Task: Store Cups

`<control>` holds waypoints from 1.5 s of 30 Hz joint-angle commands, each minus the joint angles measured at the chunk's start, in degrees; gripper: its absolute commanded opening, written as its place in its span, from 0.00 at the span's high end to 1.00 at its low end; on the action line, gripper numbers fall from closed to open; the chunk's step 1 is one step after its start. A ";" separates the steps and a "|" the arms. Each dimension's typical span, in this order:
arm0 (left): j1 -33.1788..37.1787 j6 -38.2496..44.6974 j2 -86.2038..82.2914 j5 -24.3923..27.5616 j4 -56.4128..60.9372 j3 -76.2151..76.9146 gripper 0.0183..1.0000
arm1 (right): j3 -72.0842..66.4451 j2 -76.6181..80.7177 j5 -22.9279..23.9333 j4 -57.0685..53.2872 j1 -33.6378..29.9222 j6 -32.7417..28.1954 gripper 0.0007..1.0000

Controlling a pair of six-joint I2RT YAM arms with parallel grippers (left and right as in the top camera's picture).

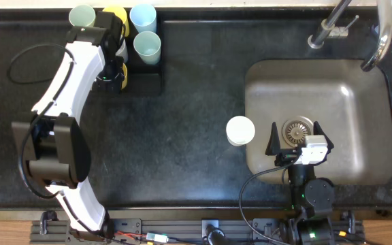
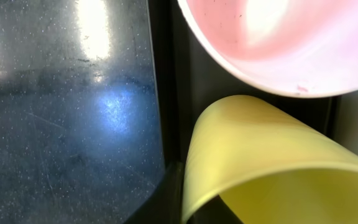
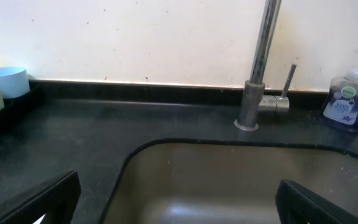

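A black tray point(image 1: 148, 80) at the back left holds a pale green cup point(image 1: 82, 15), a light blue cup point(image 1: 143, 15), a teal cup point(image 1: 147, 46) and a yellow one point(image 1: 114, 12). My left gripper point(image 1: 116, 67) hangs over the tray, shut on a tilted yellow cup point(image 2: 260, 155); a pink cup point(image 2: 291, 43) stands just beyond it. A white cup point(image 1: 240, 131) stands on the counter by the sink's left rim. My right gripper point(image 1: 297, 136) is open and empty above the sink point(image 1: 359, 102).
The faucet point(image 1: 332, 27) rises behind the sink, with a purple soap bottle point(image 3: 350, 99) beside it. Dark counter stretches between the tray and the sink. A black cable loops at the far left point(image 1: 19, 61).
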 commanded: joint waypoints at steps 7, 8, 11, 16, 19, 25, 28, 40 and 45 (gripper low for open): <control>0.11 -1.60 -4.48 -4.35 -0.04 -0.50 0.47 | -0.76 -0.44 -0.46 0.28 -0.11 -0.02 0.00; 0.04 -1.62 -5.79 -4.59 0.00 -0.68 0.46 | -0.76 -0.44 -0.46 0.28 -0.11 0.00 0.00; -0.57 -1.36 -11.34 -6.73 0.00 -0.90 0.45 | -0.76 -0.44 -0.46 0.28 -0.11 0.00 0.00; -2.82 7.82 -23.52 -13.27 4.81 -1.14 0.37 | -0.76 -0.44 -0.46 0.28 -0.11 0.00 0.00; -3.65 29.40 -31.71 -14.67 19.37 -3.74 0.30 | -0.76 -0.44 -0.46 0.28 -0.11 -0.02 0.00; -3.08 82.38 -48.85 2.97 59.63 -22.60 0.03 | -0.76 -0.44 -0.46 0.28 -0.11 -0.02 0.00; -1.03 89.15 -57.05 7.45 68.28 -33.14 0.00 | -0.76 -0.44 -0.46 0.28 -0.11 0.00 0.00; 1.51 89.31 -91.10 9.05 83.36 -74.42 0.00 | -0.76 -0.44 -0.46 0.28 -0.11 -0.02 0.00; 1.53 89.29 -99.91 9.25 87.36 -86.05 0.00 | -0.76 -0.44 -0.46 0.28 -0.11 -0.02 0.00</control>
